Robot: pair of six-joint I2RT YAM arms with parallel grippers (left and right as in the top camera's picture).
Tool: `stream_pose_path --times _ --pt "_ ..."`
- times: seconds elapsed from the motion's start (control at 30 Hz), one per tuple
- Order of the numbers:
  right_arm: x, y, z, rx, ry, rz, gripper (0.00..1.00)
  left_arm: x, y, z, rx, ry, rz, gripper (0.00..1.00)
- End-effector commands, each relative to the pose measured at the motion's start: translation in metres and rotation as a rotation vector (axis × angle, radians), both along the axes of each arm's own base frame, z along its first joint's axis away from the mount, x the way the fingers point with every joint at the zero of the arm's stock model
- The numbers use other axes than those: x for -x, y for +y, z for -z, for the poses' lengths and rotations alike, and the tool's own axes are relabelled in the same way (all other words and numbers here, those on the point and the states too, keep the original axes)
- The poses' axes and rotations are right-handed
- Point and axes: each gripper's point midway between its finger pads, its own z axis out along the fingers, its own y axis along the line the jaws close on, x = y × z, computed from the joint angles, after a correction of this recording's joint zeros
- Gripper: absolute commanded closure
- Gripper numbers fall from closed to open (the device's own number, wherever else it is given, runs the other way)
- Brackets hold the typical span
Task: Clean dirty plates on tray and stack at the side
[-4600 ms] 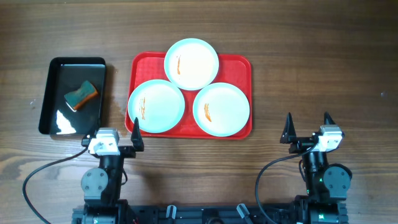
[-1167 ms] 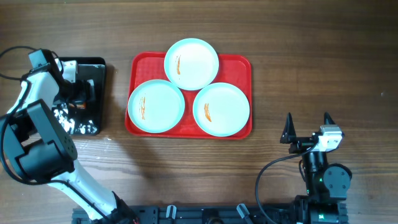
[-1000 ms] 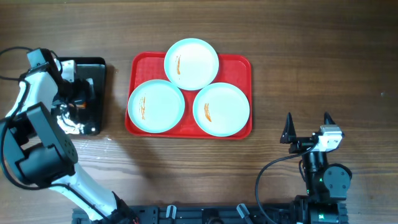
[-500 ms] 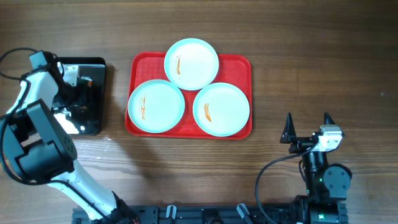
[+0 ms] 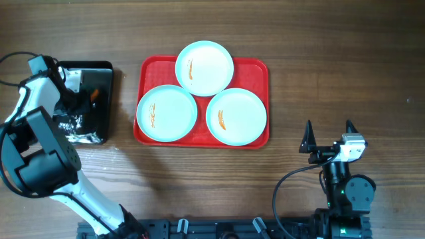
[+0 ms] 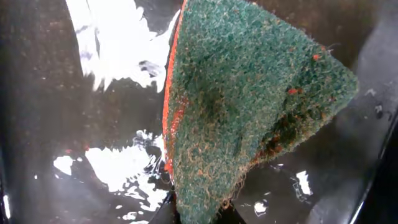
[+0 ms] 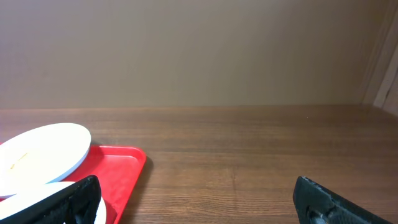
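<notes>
While the three plates [image 5: 204, 68] lie on the red tray [image 5: 255, 66] in the middle of the table [image 5: 332, 53], the left arm reaches over the black tray [image 5: 99, 70] on the left side. The left gripper [image 5: 86, 98] is down in the black tray, and its fingers are pinching a sponge [image 6: 249, 106]. In the left wrist view the sponge fills about a third of the picture. Its rough green side faces the camera, with an orange layer showing along one edge. The dark fingertips [image 6: 186, 214] squeeze its bottom end. The shiny black floor of the tray is all around the sponge.

One plate sits at the back of the red tray, and two sit side by side at the front, nearer the robot. The back plate touches both front plates. Each plate has a small orange smear [image 5: 190, 68] on its left part.

The right gripper [image 5: 329, 136] is low on the right side, well apart from the red tray. Its fingers are spread wide and hold nothing. In the right wrist view the red tray's corner and two of the plates show at the left.
</notes>
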Motion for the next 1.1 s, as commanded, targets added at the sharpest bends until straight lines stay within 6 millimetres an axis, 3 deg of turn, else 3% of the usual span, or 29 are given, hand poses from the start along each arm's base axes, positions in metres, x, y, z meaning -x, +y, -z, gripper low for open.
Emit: stream_pose_path --times 0.0,0.03,0.07,0.1,0.27,0.33,0.37,0.4,0.53,0.6,0.67,0.77,0.87,0.93,0.97,1.0,1.03,1.07 --pt "0.000 -0.003 -0.002 -0.011 -0.010 0.015 0.00 -0.003 0.006 -0.023 -0.029 -0.042 -0.001 0.96" --pt "0.000 -0.003 -0.002 -0.011 -0.010 0.015 0.00 -0.004 0.006 -0.027 -0.033 -0.053 -0.004 0.47" --pt "0.000 -0.003 -0.002 -0.011 -0.010 0.015 0.00 -0.004 0.006 -0.030 -0.036 -0.058 -0.004 0.07" --pt "0.000 -0.003 -0.002 -0.011 -0.010 0.015 0.00 -0.004 0.006 -0.030 -0.035 -0.058 -0.002 0.00" --pt "0.000 -0.003 -0.002 -0.011 -0.010 0.015 0.00 -0.024 0.012 -0.033 -0.062 -0.137 0.010 0.00" --pt "0.000 -0.003 -0.002 -0.011 -0.010 0.015 0.00 -0.028 -0.003 -0.025 0.011 -0.152 0.102 0.30" --pt "0.000 -0.003 -0.002 -0.012 -0.010 0.015 0.01 -0.027 -0.005 -0.018 0.025 -0.139 0.104 0.19" --pt "0.000 -0.003 -0.002 -0.012 -0.010 0.015 0.00 -0.026 -0.004 -0.011 0.028 -0.126 0.102 0.16" --pt "0.000 -0.003 -0.001 -0.012 -0.008 0.015 0.00 -0.026 -0.005 -0.001 0.040 -0.113 0.102 0.21" --pt "0.000 -0.003 -0.001 -0.012 -0.008 0.015 0.00 -0.024 -0.007 -0.001 0.048 -0.108 0.103 0.39" --pt "0.000 -0.003 -0.001 -0.012 -0.008 0.015 0.01 -0.022 -0.007 0.000 0.051 -0.100 0.102 0.92" --pt "0.000 -0.003 -0.001 -0.012 -0.008 0.015 0.00 -0.017 -0.008 0.001 0.054 -0.078 0.099 0.96" --pt "0.000 -0.003 -0.001 -0.012 -0.008 0.015 0.00 -0.006 0.004 -0.003 -0.010 -0.028 0.021 0.96" --pt "0.000 -0.003 -0.001 -0.012 -0.008 0.015 0.00 -0.003 0.002 -0.011 -0.008 -0.026 0.021 0.96" --pt "0.000 -0.003 -0.001 -0.012 -0.008 0.015 0.00 -0.003 0.001 -0.014 -0.009 -0.028 0.021 0.45" --pt "0.000 -0.003 -0.001 -0.012 -0.008 0.015 0.00 -0.003 0.001 -0.015 -0.010 -0.030 0.020 0.22" --pt "0.000 -0.003 -0.001 -0.012 -0.008 0.015 0.01 -0.004 0.001 -0.015 -0.012 -0.035 0.022 0.09" --pt "0.000 -0.003 -0.001 -0.012 -0.008 0.015 0.00 -0.011 0.000 -0.017 -0.002 -0.065 0.027 0.02"
